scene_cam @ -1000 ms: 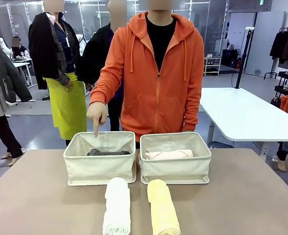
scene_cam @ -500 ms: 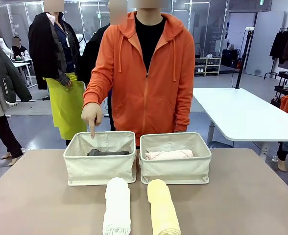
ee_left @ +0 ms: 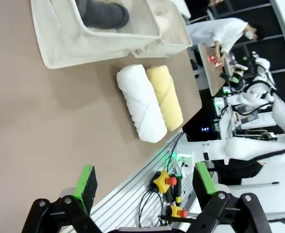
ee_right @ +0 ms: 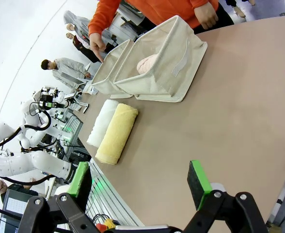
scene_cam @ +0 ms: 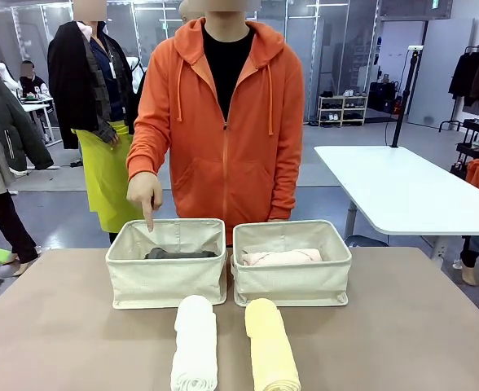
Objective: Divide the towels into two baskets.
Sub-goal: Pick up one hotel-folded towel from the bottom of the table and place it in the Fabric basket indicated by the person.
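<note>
While the left claw [ee_left: 145, 180] and right claw [ee_right: 138, 178] hang wide and empty, the white towel [scene_cam: 195, 342] and yellow towel [scene_cam: 270, 346] lie side by side at the worktop's [scene_cam: 402, 326] near edge, with bare room either side; the grey towel [scene_cam: 181, 253] sits in the left basket [scene_cam: 166, 281], the pink towel [scene_cam: 280, 257] in the right basket [scene_cam: 292, 283], and a person's hand [scene_cam: 144, 194] points at the left basket's far rim

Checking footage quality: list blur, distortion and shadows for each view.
Front view: sharp, evenly lit, soft shadow beneath the baskets. Left wrist view: rolled sideways, wide-angle bend, white towel crisp. Right wrist view: tilted, table edge bowed, floor beyond washed out.
</note>
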Tool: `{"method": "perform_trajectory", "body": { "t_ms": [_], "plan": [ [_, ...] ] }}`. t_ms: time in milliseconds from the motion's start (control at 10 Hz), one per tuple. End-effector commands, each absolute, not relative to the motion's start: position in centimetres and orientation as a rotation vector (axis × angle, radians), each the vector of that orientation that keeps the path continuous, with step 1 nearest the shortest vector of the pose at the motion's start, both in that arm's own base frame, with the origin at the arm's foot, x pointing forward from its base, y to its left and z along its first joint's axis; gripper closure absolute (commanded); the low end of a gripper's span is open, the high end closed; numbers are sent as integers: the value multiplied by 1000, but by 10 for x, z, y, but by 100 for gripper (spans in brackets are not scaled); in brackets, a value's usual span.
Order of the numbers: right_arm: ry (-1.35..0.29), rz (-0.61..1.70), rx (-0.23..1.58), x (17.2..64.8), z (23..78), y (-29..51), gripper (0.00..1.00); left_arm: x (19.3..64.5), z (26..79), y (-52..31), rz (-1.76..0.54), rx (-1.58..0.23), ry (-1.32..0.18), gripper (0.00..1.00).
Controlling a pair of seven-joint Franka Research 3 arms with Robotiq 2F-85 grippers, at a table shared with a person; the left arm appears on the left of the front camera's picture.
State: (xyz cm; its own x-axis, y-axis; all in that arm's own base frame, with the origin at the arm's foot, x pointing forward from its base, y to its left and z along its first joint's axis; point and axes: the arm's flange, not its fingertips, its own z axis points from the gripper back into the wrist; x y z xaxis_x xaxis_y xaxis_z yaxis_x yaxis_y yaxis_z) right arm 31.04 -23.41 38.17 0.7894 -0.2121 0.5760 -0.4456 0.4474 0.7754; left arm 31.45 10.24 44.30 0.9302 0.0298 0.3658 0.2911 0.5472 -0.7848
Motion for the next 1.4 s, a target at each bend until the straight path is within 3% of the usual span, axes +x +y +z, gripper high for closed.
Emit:
{"method": "perform_trajectory", "body": {
  "t_ms": [0, 600, 1300],
  "plan": [
    [-701, 156, 1116, 310, 382, -232, 0, 303, 415, 28, -74, -945, -291, 0],
    [-701, 156, 1116, 310, 382, -232, 0, 340, 351, -113, -64, -848, -50, 0],
    [-701, 156, 1116, 310, 382, -232, 0, 334, 318, -176, -58, -799, -87, 0]
  ]
}}
